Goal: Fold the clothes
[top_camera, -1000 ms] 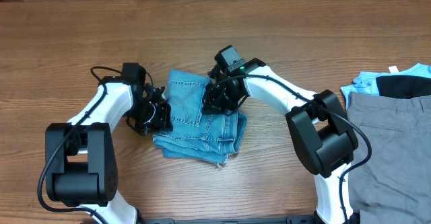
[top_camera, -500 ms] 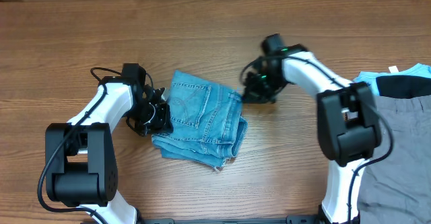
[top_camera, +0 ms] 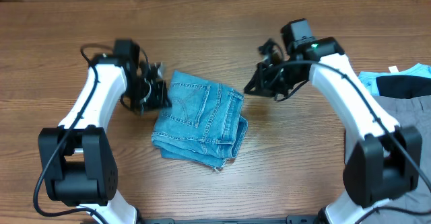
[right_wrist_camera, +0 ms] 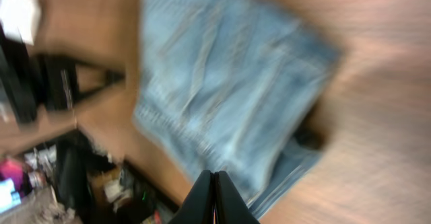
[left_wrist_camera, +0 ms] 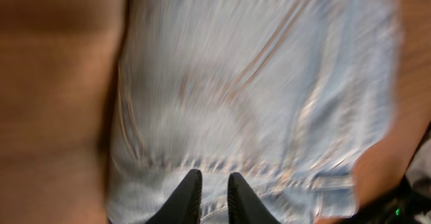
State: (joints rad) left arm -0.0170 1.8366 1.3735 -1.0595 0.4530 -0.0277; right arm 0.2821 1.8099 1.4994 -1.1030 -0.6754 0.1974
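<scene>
The light blue denim jeans [top_camera: 200, 122] lie folded into a compact bundle in the middle of the table, a stitched back pocket facing up. My left gripper [top_camera: 157, 93] hovers just off the bundle's upper left edge. The blurred left wrist view shows the jeans [left_wrist_camera: 256, 96] filling the picture and my left gripper [left_wrist_camera: 214, 183] narrowly open with nothing between the fingers. My right gripper [top_camera: 260, 83] hangs to the right of the bundle, apart from it. In the right wrist view the right gripper [right_wrist_camera: 213, 183] is shut and empty above the jeans [right_wrist_camera: 222, 96].
At the right edge lies a pile of other clothes: grey trousers [top_camera: 384, 126], a black garment [top_camera: 403, 85] and a light blue garment [top_camera: 367, 81]. The table [top_camera: 202, 29] is brown wood.
My right gripper has left the top of the jeans and swung right and up. My left arm has pulled back slightly up from the bundle's edge. The jeans settled flatter.
</scene>
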